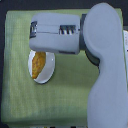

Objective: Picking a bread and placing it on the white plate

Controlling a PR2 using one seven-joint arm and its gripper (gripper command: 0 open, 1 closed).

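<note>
Golden-orange bread is lying on the white plate at centre-left as you are hovering the gripper, its opening unreadable, above; lift clear vertically without nudging it.

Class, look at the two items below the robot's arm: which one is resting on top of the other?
The bread: the golden-orange loaf lies on the white plate, which sits on the green cloth.

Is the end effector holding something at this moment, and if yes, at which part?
It cannot be told. The end effector's housing hides its fingers. The bread lies on the white plate, its upper end hidden under the end effector.
</note>
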